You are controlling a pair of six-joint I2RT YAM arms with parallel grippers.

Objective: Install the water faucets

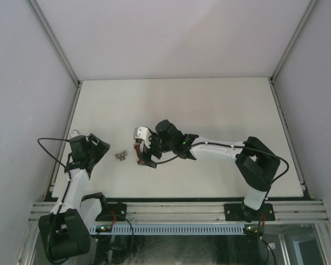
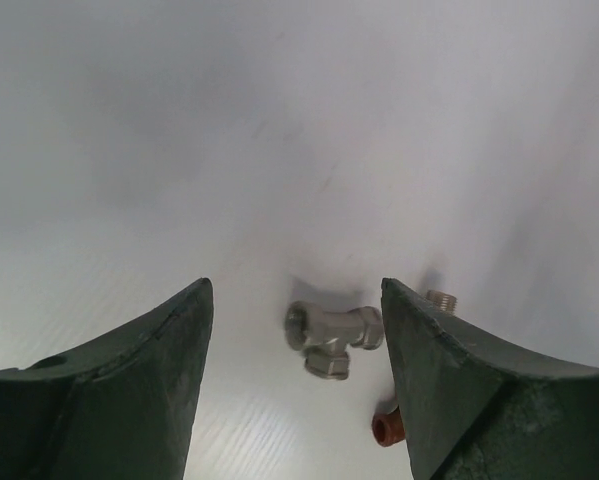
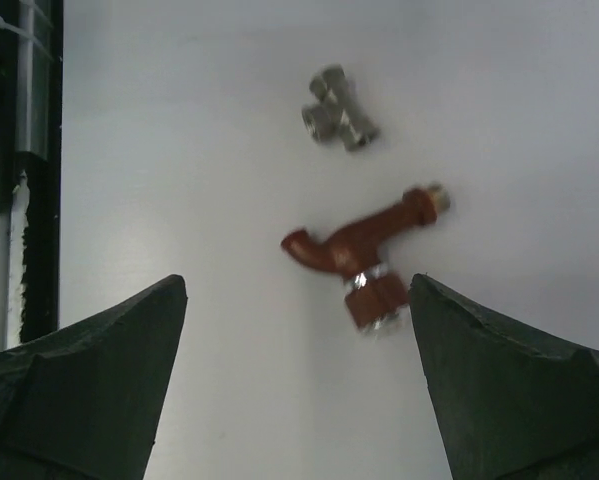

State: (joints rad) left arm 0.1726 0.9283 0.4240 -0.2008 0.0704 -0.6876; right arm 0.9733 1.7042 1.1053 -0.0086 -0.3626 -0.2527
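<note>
A dark red-brown tap (image 3: 364, 245) with a side knob lies flat on the white table (image 1: 209, 105), just beyond and between the fingertips of my right gripper (image 3: 297, 285), which is open and empty above it. A grey-silver tee fitting (image 3: 339, 108) lies a little farther on. In the top view the tap (image 1: 137, 154) and the fitting (image 1: 120, 156) lie between the two grippers. My left gripper (image 2: 295, 300) is open and empty, with the fitting (image 2: 331, 335) between its fingertips on the table. The tap's spout end (image 2: 387, 428) peeks past its right finger (image 2: 459, 380).
The table's black near edge and an aluminium rail (image 3: 19, 150) show at the left of the right wrist view. Grey enclosure walls (image 1: 21, 83) stand on both sides and at the back. My right gripper (image 1: 146, 153) and left gripper (image 1: 101, 150) are close together.
</note>
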